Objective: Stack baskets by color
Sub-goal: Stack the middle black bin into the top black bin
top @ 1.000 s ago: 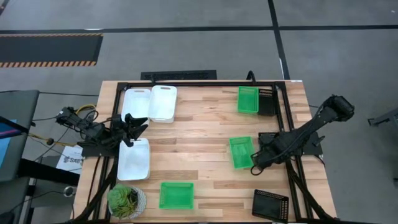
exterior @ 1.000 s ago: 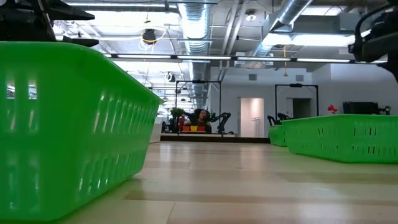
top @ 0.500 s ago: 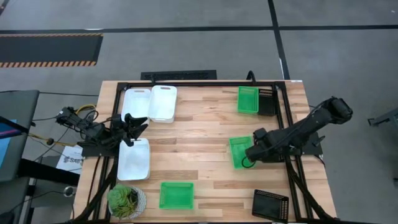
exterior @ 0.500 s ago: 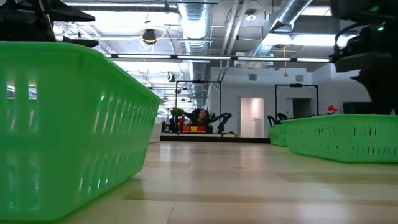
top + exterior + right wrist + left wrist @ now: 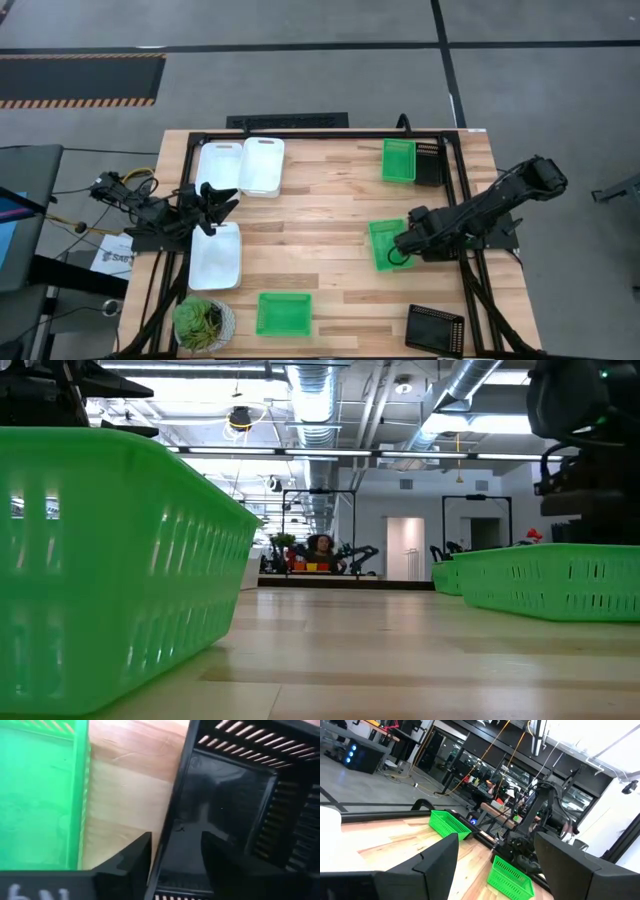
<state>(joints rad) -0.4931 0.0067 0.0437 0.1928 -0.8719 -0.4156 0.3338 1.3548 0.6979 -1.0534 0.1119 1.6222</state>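
Table: pale wood, black frame.

White baskets: two side by side at the far left, a third nearer along the left edge.

Green baskets: one far right, touching a black basket; one at the near edge; a middle green basket on the right side. A second black one sits at the near right corner.

Potted plant: near left corner.

My right gripper is at the middle green basket's right edge. Fingers spread; a dark basket's wall runs between them, contact unclear.

My left gripper hangs between the white baskets, fingers spread, holding nothing.
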